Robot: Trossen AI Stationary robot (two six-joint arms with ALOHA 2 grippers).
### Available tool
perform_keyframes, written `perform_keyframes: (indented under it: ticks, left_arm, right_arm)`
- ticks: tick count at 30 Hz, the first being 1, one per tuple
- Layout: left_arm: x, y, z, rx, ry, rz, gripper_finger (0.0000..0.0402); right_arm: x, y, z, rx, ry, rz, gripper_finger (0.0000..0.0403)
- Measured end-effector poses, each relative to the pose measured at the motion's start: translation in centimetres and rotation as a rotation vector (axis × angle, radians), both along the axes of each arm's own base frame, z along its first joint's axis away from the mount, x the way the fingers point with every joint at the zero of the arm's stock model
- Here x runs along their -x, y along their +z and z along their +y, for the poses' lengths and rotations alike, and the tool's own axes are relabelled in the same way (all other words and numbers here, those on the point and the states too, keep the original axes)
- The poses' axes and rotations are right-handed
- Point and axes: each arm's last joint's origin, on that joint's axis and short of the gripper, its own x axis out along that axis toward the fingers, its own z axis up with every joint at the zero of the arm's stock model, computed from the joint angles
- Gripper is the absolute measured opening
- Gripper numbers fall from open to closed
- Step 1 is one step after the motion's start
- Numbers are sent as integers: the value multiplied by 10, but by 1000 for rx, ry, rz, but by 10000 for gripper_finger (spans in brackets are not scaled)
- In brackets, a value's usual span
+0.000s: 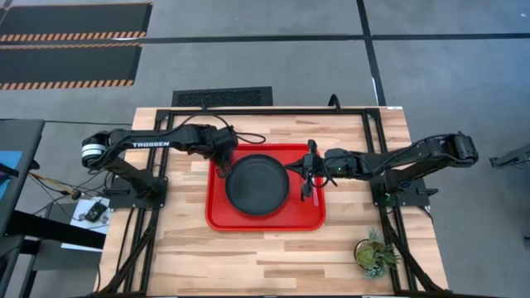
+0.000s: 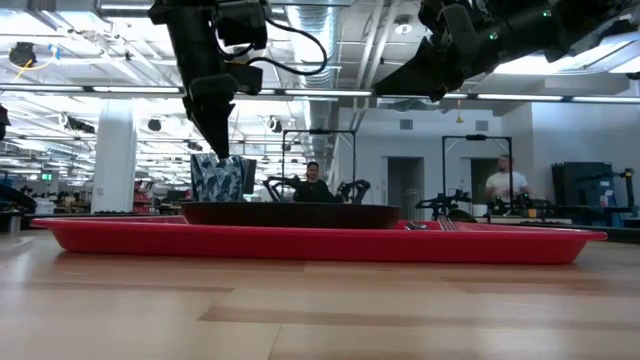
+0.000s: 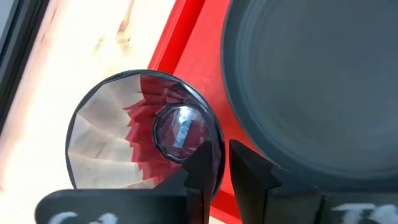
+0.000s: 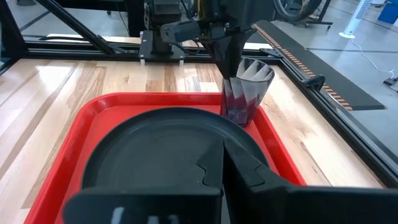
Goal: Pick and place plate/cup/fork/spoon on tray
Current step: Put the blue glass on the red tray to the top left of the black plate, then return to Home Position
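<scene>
Left gripper [image 3: 214,163] jaws pinch the rim of the small faceted dark glass cup [image 3: 143,134], low over the bright red rectangular plastic tray's [image 1: 217,217] corner. Seat it flat, then release, clear of the round dark plate [image 1: 257,184] just beside. Right gripper [image 1: 305,170] jaws closed, hovering above the fork [image 1: 315,192]; potted plant [image 1: 374,253] sits well apart on the desk [image 1: 273,257].

One tray [image 1: 219,217], one plate [image 1: 257,184], one cup [image 1: 222,171] (faceted) — one fork [image 1: 315,192], one potted plant [image 1: 374,255]

I am seeing the plate [image 1: 257,184] sitting in the middle of the tray [image 1: 265,218]. My left gripper [image 1: 222,170] is hanging at the plate's ten o'clock by the cup [image 1: 221,172]. My right gripper [image 1: 310,171] is hovering at three o'clock over the fork [image 1: 315,197].
</scene>
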Motion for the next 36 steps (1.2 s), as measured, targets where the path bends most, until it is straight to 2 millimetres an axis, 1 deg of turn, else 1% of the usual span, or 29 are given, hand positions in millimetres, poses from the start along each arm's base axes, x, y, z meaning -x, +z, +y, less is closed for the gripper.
perform_keyframes:
  ticks: [8, 13, 17, 20, 22, 26, 31, 33, 36]
  left_arm:
    - [4, 8, -2, 5, -5, -37, 43]
    - [12, 24, -6, -52, -50, -94, 43]
    - [20, 45, -18, -135, -90, -186, 43]
    - [28, 56, -34, -199, -150, -321, 43]
    - [33, 59, -45, -218, -193, -426, 43]
    - [46, 54, -64, -235, -259, -608, 43]
    - [63, 35, -82, -219, -341, -806, 43]
    - [70, 26, -86, -212, -361, -858, 43]
    - [80, 14, -89, -204, -378, -935, 43]
  right_arm:
    - [0, 0, 0, 0, 0, 4, 20]
    - [0, 0, 0, 0, 0, 3, 19]
    - [0, 0, 0, -2, 0, 4, 16]
    - [0, -1, 1, -7, 4, 10, 17]
    - [1, -2, 3, -6, 12, 21, 17]
    - [1, -2, 7, -3, 29, 25, 12]
    - [1, -3, 12, 13, 69, 31, 10]
    - [4, -8, 14, 20, 106, 6, 9]
    - [12, -22, 13, 16, 158, -45, 7]
